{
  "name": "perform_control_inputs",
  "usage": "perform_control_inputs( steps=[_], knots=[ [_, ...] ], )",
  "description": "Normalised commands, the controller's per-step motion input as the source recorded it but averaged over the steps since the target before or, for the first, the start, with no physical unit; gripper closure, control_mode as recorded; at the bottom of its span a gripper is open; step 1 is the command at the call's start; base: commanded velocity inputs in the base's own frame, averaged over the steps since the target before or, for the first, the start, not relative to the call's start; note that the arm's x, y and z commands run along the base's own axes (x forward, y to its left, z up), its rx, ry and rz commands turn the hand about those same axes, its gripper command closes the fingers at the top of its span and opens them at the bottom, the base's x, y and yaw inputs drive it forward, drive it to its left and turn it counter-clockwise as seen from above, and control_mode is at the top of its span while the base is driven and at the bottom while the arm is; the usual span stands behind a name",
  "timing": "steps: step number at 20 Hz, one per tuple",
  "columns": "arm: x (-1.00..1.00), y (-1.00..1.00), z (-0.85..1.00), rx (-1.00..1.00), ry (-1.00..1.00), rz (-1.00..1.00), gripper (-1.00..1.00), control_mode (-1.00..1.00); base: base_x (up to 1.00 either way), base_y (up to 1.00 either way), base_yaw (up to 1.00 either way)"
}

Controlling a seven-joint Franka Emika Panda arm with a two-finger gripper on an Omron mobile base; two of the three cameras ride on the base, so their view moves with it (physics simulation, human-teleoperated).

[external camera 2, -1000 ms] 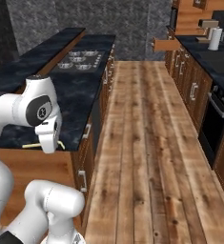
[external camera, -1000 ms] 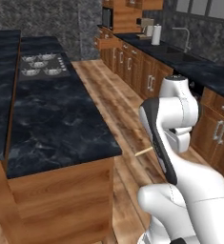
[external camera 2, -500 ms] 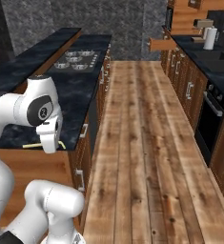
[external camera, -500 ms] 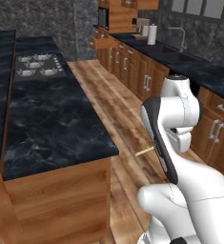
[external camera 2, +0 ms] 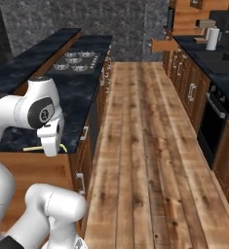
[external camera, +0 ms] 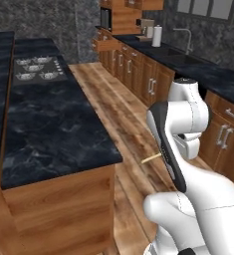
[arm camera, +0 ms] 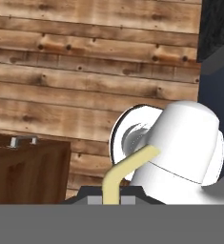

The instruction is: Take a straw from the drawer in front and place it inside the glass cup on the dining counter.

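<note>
Fingers pressed in on the straw [arm camera: 119, 177]: in the hand view the pale yellow-tan stick rises from between the tips at bottom centre, goes up, then bends toward the upper right. The gripper [arm camera: 111, 198] sits at the bottom edge of that view, tips largely cut off by the frame, with plank flooring [arm camera: 85, 66] across the top and a brown wooden cabinet block with a small silver handle [arm camera: 24, 140] at lower left. Left base view: one end of the straw [external camera: 151, 158] sticks out leftward from behind the arm's dark-edged forearm, centre-right of frame, above the floor beside the island's near corner; the gripper itself is hidden behind the arm there. Right base view: the straw [external camera 2: 34, 148] shows as a thin pale line at left centre, poking out to either side under the white hand [external camera 2: 52, 141], lying roughly level against the edge of the black marble island top. The island counter [external camera: 54, 129] with its wooden base fills the left of the left base view and carries a four-burner hob [external camera: 39, 68] toward upper left. Along the right wall, upper right in both base views, runs the black counter over wooden cabinets, with a drawer [external camera 2: 163, 45] pulled out from the cabinet run and a white paper-towel roll [external camera 2: 212, 39] on the counter near it.
</note>
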Motion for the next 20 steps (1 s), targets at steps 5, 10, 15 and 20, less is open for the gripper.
perform_control_inputs(
  steps=[5,10,15,20],
  knots=[
    [0.00,0.00,0.00,0.00,0.00,0.00,1.00,1.00,0.92,0.09,-0.15],
    [0.00,0.00,0.00,0.00,0.00,0.00,1.00,1.00,0.97,0.00,-0.03],
    [0.00,0.00,0.00,0.00,0.00,0.00,1.00,1.00,0.10,0.49,0.00],
    [0.00,0.00,0.00,0.00,0.00,0.00,1.00,1.00,-0.20,0.99,-0.03]
  ],
)
